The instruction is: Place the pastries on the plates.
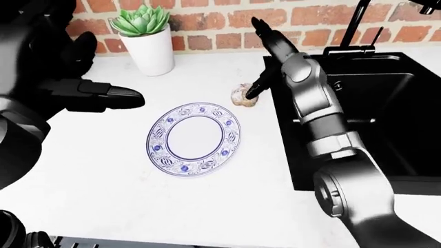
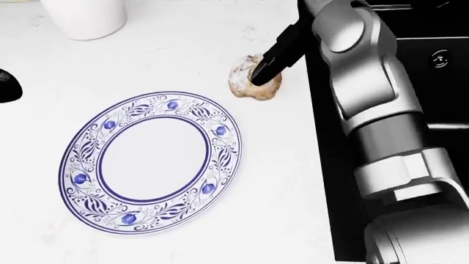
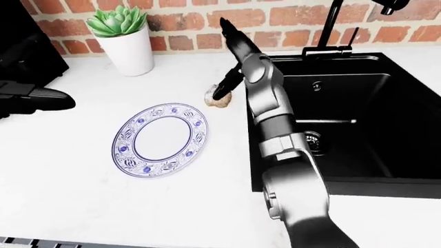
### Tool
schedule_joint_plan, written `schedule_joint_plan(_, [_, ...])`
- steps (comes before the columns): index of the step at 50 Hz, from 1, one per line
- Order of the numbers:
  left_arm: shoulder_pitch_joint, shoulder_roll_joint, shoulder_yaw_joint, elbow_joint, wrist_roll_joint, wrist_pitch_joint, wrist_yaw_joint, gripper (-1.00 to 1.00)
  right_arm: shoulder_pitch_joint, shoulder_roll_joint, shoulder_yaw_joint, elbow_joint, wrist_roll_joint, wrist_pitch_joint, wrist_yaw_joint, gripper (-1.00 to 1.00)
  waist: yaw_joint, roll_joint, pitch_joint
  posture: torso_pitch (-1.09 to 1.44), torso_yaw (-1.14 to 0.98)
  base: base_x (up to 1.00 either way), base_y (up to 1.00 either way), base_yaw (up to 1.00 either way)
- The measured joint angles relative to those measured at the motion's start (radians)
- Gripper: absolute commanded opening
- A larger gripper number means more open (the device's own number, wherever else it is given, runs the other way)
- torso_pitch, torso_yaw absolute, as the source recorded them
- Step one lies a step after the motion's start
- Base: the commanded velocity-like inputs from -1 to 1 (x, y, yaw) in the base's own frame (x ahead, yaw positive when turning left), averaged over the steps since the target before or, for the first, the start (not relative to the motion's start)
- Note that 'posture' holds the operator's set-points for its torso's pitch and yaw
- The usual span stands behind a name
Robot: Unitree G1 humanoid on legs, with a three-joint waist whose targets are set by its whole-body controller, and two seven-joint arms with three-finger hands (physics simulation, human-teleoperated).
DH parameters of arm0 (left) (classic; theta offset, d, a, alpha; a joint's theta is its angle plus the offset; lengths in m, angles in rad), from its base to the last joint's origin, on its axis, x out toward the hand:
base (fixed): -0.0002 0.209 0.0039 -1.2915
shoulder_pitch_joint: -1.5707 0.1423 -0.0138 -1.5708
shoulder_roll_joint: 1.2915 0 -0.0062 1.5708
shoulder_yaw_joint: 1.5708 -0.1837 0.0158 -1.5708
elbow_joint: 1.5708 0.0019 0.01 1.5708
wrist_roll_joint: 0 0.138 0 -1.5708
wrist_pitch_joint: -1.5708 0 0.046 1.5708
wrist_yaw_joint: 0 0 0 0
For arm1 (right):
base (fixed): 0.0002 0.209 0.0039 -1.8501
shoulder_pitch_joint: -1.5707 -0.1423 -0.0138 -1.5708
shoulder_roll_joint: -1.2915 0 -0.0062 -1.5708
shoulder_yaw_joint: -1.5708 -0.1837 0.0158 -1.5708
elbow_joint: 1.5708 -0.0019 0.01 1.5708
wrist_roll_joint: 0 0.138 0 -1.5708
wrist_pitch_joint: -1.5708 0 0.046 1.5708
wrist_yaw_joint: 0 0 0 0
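Looking through the left-eye view first, we see the right hand reached out over the white counter, one dark finger pointing up toward the brick wall and another angled down onto the pastry. The fingers are spread, not closed round it — we read the hand as released, merely touching the top of the pastry. The pastry lies directly under that lower fingertip, just beside the rim of the black sink. The plate sits below and to the left of the hand, near but apart from the pastry. Our left hand hovers well to the left, fingers extended and gripping nothing; the potted succulent stands above it by the wall.

In the head view the pastry shows best: a small, pale, lumpy piece with a dusted crust. We judge it light, soft and crumbly, likely to dent or shed flakes under a hard pinch — so a gentle hold across its two broad sides, low near the counter, seems wisest. The fingertip rests on its upper right part. The plate is bare, its blue patterned rim close to the pastry's lower left.

In the right-eye view the sink edge runs immediately right of the hand, with the faucet above. A careless push rightward could tip the pastry into the basin. Nothing stands between pastry and plate.
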Motion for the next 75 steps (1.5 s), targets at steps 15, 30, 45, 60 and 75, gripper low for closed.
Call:
schedule_joint_plan(15, [0.008, 0.006, 0.010, -0.001, 0.001, -0.004, -0.006, 1.00, 0.001, 0.035, 0.028, 0.129, -0.076, -0.101, -0.039, 0.97, -0.003, 0.003, 0.003, 0.00, 0.00, 0.00, 0.00, 0.00])
schedule_joint_plan(30, [0.020, 0.007, 0.017, 0.000, 0.012, -0.012, -0.016, 1.00, 0.021, 0.060, 0.033, 0.199, -0.123, -0.138, -0.058, 0.44, -0.006, 0.008, 0.005, 0.00, 0.00, 0.00, 0.00, 0.00])
schedule_joint_plan(45, [0.027, 0.018, 0.026, 0.000, 0.002, -0.014, -0.015, 1.00, 0.058, 0.062, 0.040, 0.184, -0.168, -0.147, -0.051, 0.29, -0.005, 0.006, -0.007, 0.00, 0.00, 0.00, 0.00, 0.00])
schedule_joint_plan(60, [0.018, 0.032, 0.019, -0.002, -0.028, -0.016, 0.008, 1.00, 0.067, 0.039, 0.026, 0.106, -0.184, -0.112, 0.014, -0.38, 0.004, 0.004, -0.002, 0.00, 0.00, 0.00, 0.00, 0.00])
schedule_joint_plan(75, [0.015, 0.063, 0.033, 0.003, -0.068, -0.018, 0.030, 1.00, 0.061, 0.013, 0.009, -0.173, -0.180, 0.012, 0.176, -0.62, -0.002, 0.001, 0.006, 0.00, 0.00, 0.00, 0.00, 0.00])
